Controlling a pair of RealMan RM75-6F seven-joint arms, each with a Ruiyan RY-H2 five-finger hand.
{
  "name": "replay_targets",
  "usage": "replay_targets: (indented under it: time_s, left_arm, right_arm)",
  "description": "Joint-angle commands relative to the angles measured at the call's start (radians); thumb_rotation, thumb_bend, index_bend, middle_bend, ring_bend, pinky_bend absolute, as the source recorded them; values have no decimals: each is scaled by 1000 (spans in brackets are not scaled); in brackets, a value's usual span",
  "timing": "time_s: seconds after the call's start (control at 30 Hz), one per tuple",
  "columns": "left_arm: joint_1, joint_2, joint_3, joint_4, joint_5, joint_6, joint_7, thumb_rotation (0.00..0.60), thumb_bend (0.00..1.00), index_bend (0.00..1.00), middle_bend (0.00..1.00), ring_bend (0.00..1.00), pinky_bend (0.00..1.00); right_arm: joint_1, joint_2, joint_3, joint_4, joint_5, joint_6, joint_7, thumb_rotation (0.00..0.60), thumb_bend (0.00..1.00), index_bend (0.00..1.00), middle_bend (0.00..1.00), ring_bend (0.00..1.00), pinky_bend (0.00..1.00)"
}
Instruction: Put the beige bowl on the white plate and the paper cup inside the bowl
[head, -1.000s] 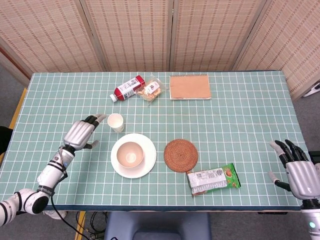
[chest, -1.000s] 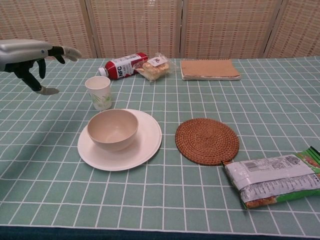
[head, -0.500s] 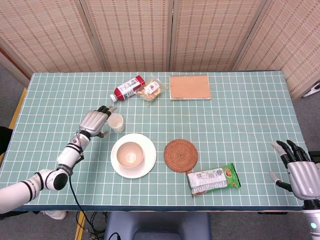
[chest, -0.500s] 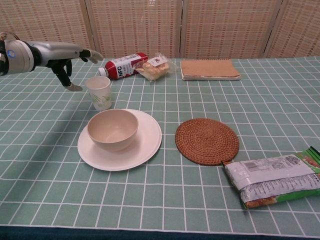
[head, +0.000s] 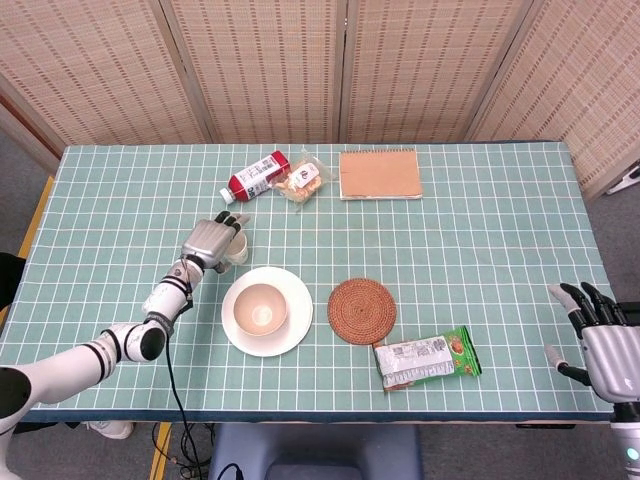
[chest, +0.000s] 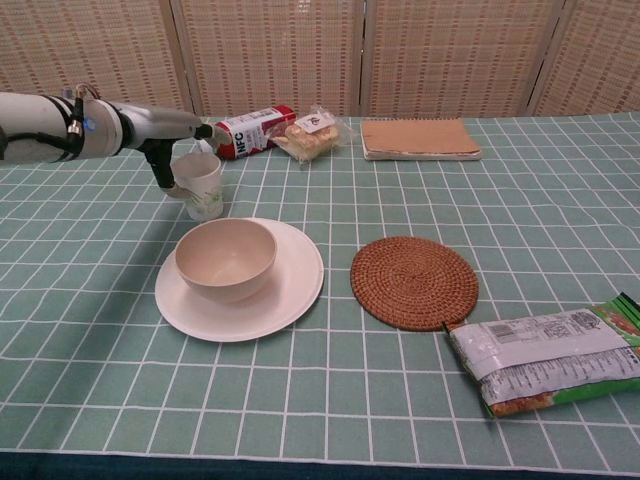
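The beige bowl (head: 261, 308) (chest: 226, 257) sits upright in the middle of the white plate (head: 298, 318) (chest: 295, 275). Just behind the plate's left side stands the paper cup (chest: 202, 185), and in the head view only its edge (head: 240, 247) shows. My left hand (head: 213, 240) (chest: 165, 135) is at the cup. Its fingers stretch over and behind the rim and its thumb hangs at the cup's left side, with no clear grip. Off the table's near right corner my right hand (head: 605, 340) is spread open and holds nothing.
A red juice bottle (head: 255, 176) and a snack packet (head: 302, 180) lie behind the cup, with a brown notebook (head: 379, 174) to their right. A woven coaster (head: 362, 311) sits right of the plate. A green snack bag (head: 427, 359) lies near the front edge.
My left hand has moved right and away from me, from open table left of the cup until it reaches the cup. The right hand has stayed almost still at the corner.
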Motion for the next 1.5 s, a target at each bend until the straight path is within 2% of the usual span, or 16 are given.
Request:
replay_targets:
  time_s: [0.03, 0.17, 0.5, 0.63, 0.8, 1.13, 1.33, 1.5]
  left_arm:
    - [-19, -24, 18, 28, -20, -2, 21, 600, 288, 108, 0, 113, 370]
    - [-28, -55, 28, 61, -24, 17, 28, 600, 288, 176, 7, 171, 415]
    - [-20, -86, 33, 112, 21, 39, -2, 600, 288, 319, 171, 346, 634]
    - [-7, -58, 33, 80, 52, 39, -27, 600, 288, 334, 201, 363, 647]
    - [23, 20, 43, -31, 126, 69, -61, 600, 288, 332, 223, 372, 648]
    - [103, 246, 82, -355, 306, 190, -85, 600, 287, 319, 223, 359, 648]
    - [145, 338, 76, -503, 369, 268, -105, 600, 288, 318, 223, 355, 648]
    - [170, 363, 84, -592, 425, 309, -107, 600, 288, 318, 223, 354, 648]
  right_arm:
    - [-2, -1, -1, 4, 2, 0, 4, 600, 259, 124, 123, 43, 125]
    - [-5, -4, -1, 12, 7, -1, 12, 600, 258, 124, 123, 43, 125]
    - [-3, -7, 1, 19, 10, -7, 18, 600, 258, 124, 123, 43, 125]
    - [-2, -7, 1, 18, 9, -8, 17, 600, 259, 124, 123, 43, 125]
    - [0, -8, 2, 16, 9, -11, 14, 600, 258, 125, 123, 43, 125]
    - [14, -10, 6, 8, 4, -25, 3, 600, 258, 124, 123, 43, 125]
    - [19, -11, 9, 6, 3, -28, 0, 600, 258, 124, 123, 43, 125]
    - [20, -14, 8, 9, 4, -30, 4, 600, 259, 124, 123, 43, 125]
